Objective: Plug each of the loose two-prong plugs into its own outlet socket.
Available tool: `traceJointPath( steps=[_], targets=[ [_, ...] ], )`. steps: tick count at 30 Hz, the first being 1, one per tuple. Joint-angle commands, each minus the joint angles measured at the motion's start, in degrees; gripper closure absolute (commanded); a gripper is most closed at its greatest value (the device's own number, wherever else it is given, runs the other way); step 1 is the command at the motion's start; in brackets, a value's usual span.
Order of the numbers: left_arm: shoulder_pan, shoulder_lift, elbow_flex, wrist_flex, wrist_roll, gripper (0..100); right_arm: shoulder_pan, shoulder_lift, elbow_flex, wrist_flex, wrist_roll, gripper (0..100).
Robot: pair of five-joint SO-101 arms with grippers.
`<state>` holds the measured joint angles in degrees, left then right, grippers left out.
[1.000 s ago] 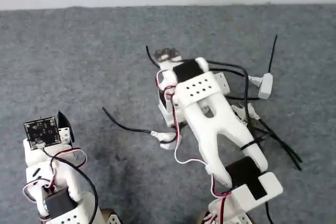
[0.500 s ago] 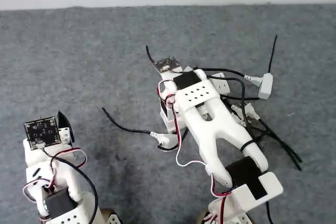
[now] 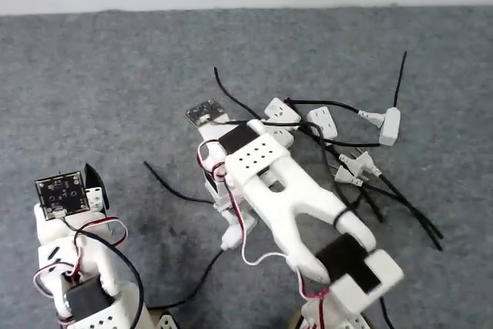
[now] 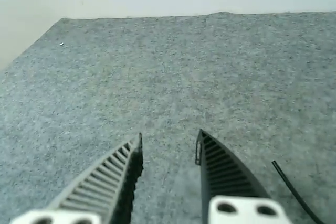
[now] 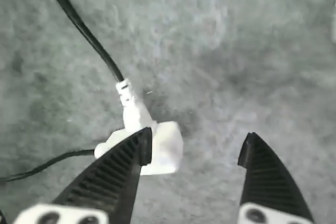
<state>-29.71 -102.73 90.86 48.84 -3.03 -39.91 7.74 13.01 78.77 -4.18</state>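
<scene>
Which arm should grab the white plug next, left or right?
Right. The right gripper is open just above the white plug, which lies by one of its fingers. The left gripper is open over bare carpet, far from it.

High camera overhead, facing down on mat — wrist cameras low, close; right shares white plug.

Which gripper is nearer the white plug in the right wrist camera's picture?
Right. The right gripper is open just above the white plug. The left gripper is open over bare carpet, well away from it.
</scene>
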Motion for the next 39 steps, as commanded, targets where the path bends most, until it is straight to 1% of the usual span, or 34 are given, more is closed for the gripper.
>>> traceJointPath(
  steps=[1, 5, 8, 10, 14, 19, 24, 27, 32, 38, 39],
  targets=[
    [0.62, 0.0, -0.22, -2.02, -0.44, 83, -0.48, 6.11, -0.44, -0.92, -0.88, 73.2],
    [0.62, 0.0, -0.22, -2.02, -0.44, 83, -0.48, 13.23, -0.44, -3.03, -0.88, 74.2],
    [0.62, 0.0, -0.22, -2.02, -0.44, 83, -0.66, 13.58, -0.35, -4.97, -0.88, 81.6],
    [0.62, 0.0, -0.22, -2.02, -0.44, 83, -1.8, 13.23, -0.35, -4.97, -0.97, 84.5],
    [0.62, 0.0, -0.22, -2.02, -0.44, 83, -5.85, 13.76, 0.53, -4.53, -0.88, 84.7],
    [0.62, 0.0, -0.22, -2.02, -0.44, 83, -6.37, 13.76, 0.62, -4.09, -0.53, 84.5],
    [0.62, 0.0, -0.22, -2.02, -0.44, 83, -6.55, 13.76, -4.75, 3.56, -0.88, 84.4],
    [0.62, 0.0, -0.22, -2.02, -0.44, 83, -6.46, 13.76, -7.47, 5.23, -1.05, 84.4],
    [0.62, 0.0, -0.22, -2.02, -0.44, 83, -6.37, 13.67, -10.81, 5.32, -6.24, 84.4],
    [0.62, 0.0, -0.22, -2.02, -0.44, 83, -6.29, 13.67, -14.07, 5.85, -6.86, 84.4],
    [0.53, 0.0, -0.22, -2.11, -0.44, 83, -6.29, 13.67, -14.59, 5.85, -7.91, 84.4]
  ],
)
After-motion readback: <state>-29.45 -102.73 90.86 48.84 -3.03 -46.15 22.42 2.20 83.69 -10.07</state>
